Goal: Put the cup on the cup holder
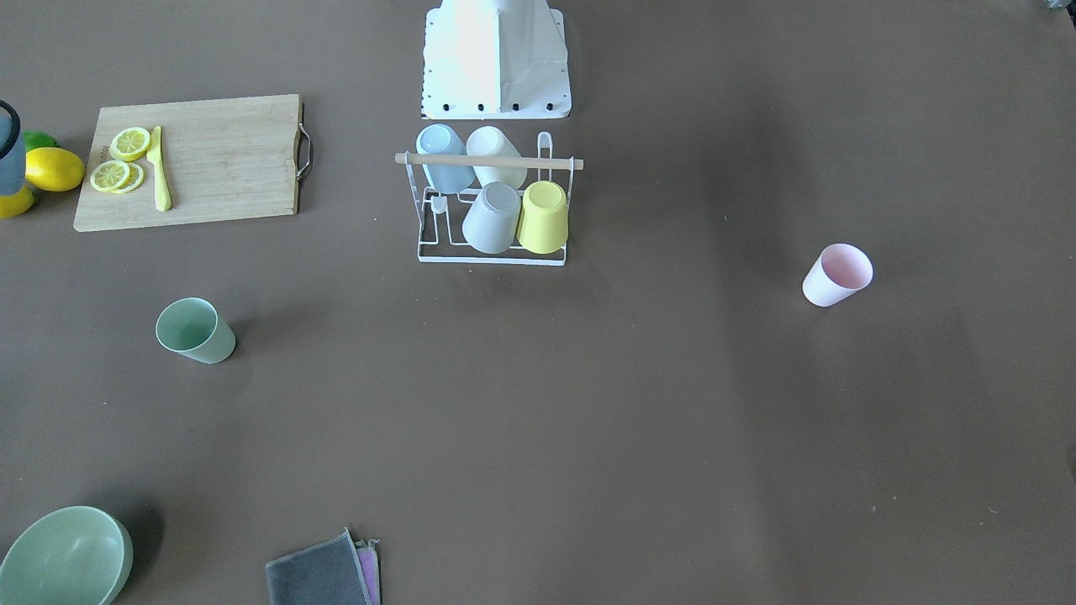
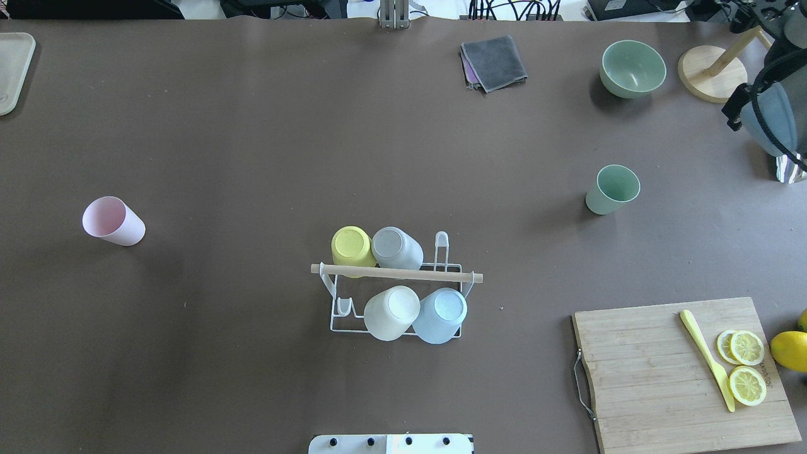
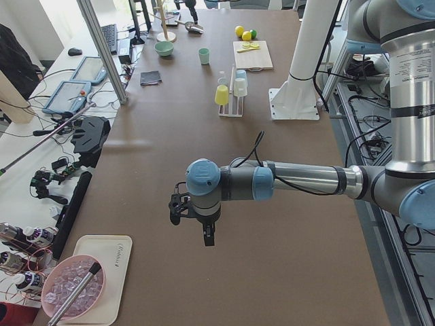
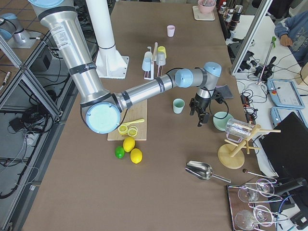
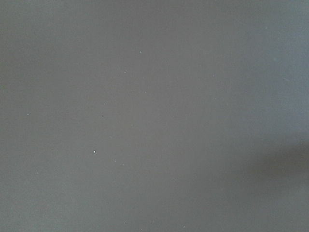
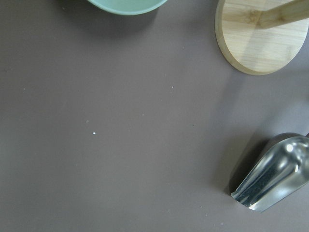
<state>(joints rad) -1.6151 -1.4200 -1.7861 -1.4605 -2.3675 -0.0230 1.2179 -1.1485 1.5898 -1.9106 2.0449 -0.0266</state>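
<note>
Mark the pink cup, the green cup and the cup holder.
pink cup (image 2: 113, 221), overhead exterior view, on its side wall near the rim.
green cup (image 2: 611, 190), overhead exterior view, on its rim and upper wall.
cup holder (image 2: 396, 272), overhead exterior view, on the wooden rod across its top.

Green bowl (image 1: 65, 556) cropped at frame corner

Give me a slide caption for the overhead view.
Four cups hang on the cup holder; a pink cup and green cup wait upright on the table.

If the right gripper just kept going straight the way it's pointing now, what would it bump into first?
Most likely bare table. The right gripper points down, and its wrist view shows brown surface at centre, with the metal scoop off to one side.
</note>
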